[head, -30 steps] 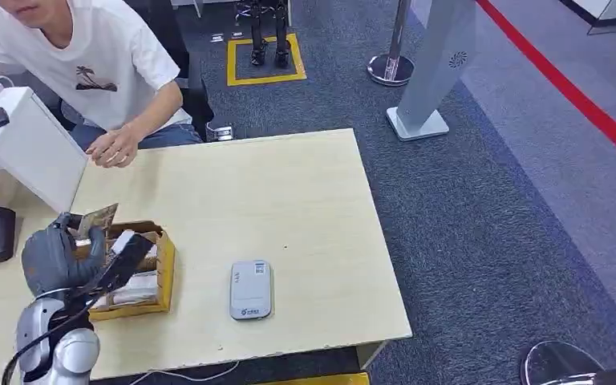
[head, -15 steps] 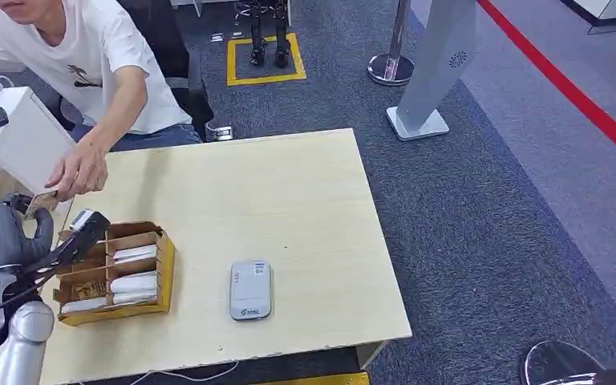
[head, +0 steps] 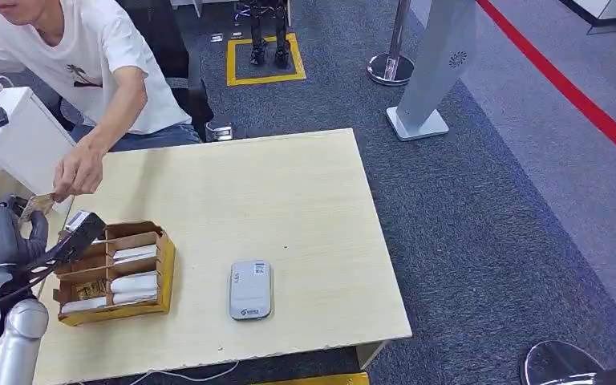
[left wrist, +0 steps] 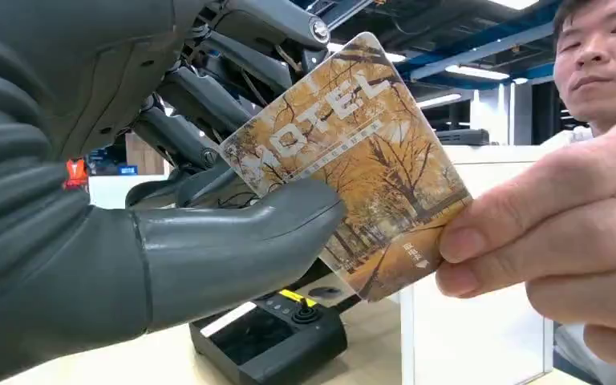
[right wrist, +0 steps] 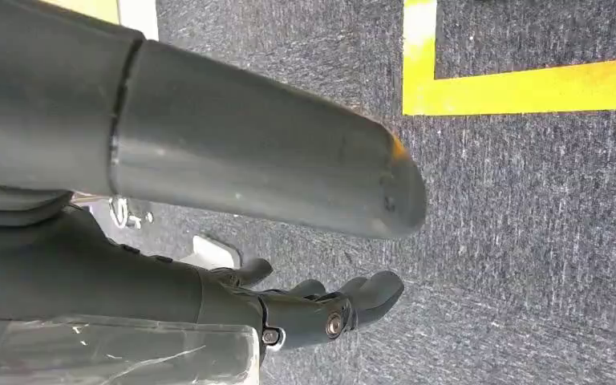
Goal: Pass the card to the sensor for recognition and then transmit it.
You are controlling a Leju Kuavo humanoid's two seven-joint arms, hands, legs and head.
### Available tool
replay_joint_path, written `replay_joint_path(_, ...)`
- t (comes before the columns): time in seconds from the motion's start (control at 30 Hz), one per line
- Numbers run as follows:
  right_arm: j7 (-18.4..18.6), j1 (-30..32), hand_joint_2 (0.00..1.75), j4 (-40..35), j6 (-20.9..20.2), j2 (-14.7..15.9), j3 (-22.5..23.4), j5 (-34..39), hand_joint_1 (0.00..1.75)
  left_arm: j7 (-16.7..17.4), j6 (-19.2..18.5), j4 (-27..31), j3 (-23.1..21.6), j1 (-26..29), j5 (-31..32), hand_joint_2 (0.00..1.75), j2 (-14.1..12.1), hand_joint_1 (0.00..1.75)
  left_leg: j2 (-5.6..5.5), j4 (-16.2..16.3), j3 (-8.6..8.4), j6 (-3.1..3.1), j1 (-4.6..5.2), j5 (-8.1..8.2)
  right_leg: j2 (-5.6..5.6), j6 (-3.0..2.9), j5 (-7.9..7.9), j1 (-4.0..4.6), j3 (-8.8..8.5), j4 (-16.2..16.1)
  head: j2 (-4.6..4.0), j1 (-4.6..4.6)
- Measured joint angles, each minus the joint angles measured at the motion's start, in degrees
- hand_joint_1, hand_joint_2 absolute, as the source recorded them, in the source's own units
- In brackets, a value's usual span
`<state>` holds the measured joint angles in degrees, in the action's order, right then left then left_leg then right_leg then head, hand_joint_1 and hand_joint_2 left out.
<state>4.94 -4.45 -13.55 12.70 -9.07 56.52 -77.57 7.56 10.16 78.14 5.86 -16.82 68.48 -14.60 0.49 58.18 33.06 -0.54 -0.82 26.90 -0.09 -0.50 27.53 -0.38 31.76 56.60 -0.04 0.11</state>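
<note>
Two hands now share the card (left wrist: 353, 160): my left hand (head: 0, 233) pinches it between thumb and fingers while the person's hand (left wrist: 553, 233) grips its free corner. Half a second ago that hand was already at the card, so I judge the handover under way. The sensor (head: 250, 289) lies well apart. My right hand (right wrist: 321, 309) hangs empty, fingers loosely apart.

Card (left wrist: 345, 160), pinched between the thumb and fingers of the left hand (left wrist: 112, 200): "MOTEL" printed in large pale capitals across an autumn-tree picture, on the half nearer the hand. A line of smaller print beneath it and a small mark at the far corner are too fine to read.
</note>
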Motion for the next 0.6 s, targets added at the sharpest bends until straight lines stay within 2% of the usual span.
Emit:
replay_joint_path(0.27, 0.0, 0.0, 0.00, 0.0, 0.0, 0.0, 0.0, 0.1, 0.00, 0.0, 0.0, -0.2, 0.0, -0.3, 0.0, 1.75, -0.1, 1.75, 0.00, 0.0, 0.00, 0.00, 0.00, 0.00, 0.00, 0.00, 0.00, 0.00, 0.00, 0.0, 0.00, -0.02)
replay_joint_path(0.3, 0.0, 0.0, 0.00, 0.0, 0.0, 0.0, 0.0, 0.1, 0.00, 0.0, 0.0, -0.3, 0.0, -0.3, 0.0, 1.75, -0.1, 0.00, 0.00, 0.0, 0.00, 0.00, 0.00, 0.00, 0.00, 0.00, 0.00, 0.00, 0.00, 0.0, 0.00, 0.00)
replay_joint_path(0.33, 0.0, 0.1, 0.00, 0.0, 0.0, 0.0, 0.0, 0.1, 0.00, 0.0, 0.0, -0.5, 0.0, -0.6, 0.0, 1.75, -0.2, 0.00, 0.00, 0.0, 0.00, 0.00, 0.00, 0.00, 0.00, 0.00, 0.00, 0.00, 0.01, 0.0, 0.00, 0.00)
replay_joint_path(0.37, 0.0, 0.2, 0.00, 0.0, 0.0, 0.0, 0.0, 0.2, 0.00, 0.0, 0.4, -0.5, 0.0, -0.6, -0.1, 0.00, -0.2, 0.00, 0.00, 0.0, 0.00, 0.00, 0.00, 0.00, 0.00, 0.00, 0.00, 0.00, 0.01, 0.0, 0.00, -0.02)
replay_joint_path(0.6, 0.0, 0.5, 0.00, 0.0, 0.0, 0.0, 0.1, 0.6, 0.00, -0.6, 0.6, -0.4, 0.0, -0.8, -1.0, 0.00, -0.2, 0.00, -0.01, 0.0, 0.00, -0.02, 0.00, -0.02, 0.00, 0.00, 0.00, 0.00, 0.00, 0.0, -0.02, 0.00)
